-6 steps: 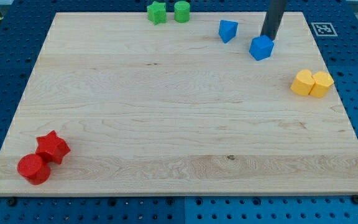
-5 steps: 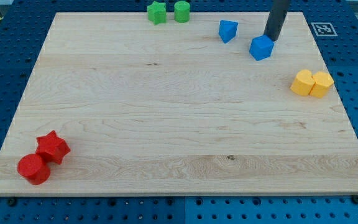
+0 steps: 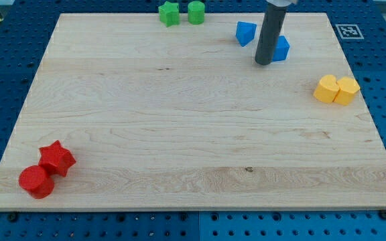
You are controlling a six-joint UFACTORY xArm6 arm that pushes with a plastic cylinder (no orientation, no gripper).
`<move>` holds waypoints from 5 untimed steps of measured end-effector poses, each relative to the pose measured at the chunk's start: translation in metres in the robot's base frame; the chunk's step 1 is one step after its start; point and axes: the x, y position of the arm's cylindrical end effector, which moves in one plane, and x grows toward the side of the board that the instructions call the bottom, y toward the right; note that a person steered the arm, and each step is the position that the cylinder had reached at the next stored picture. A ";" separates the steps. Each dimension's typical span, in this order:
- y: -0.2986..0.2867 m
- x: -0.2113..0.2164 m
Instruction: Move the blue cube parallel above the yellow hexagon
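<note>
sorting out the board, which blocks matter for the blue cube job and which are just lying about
For the job:
- blue cube, partly behind the rod
- yellow hexagon
- my tip, at the cube's left side

Lying about:
- second yellow block
- other blue block
- green star
- green cylinder
- red star
- red cylinder

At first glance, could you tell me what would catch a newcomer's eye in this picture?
The dark rod stands out near the view's top right, my tip just left of the blue cube and partly hiding it. Two yellow blocks sit together at the right edge. A red pair huddles at the bottom left of the wooden board.
</note>
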 end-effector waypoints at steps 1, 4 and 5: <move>0.006 -0.017; 0.096 -0.012; 0.129 -0.011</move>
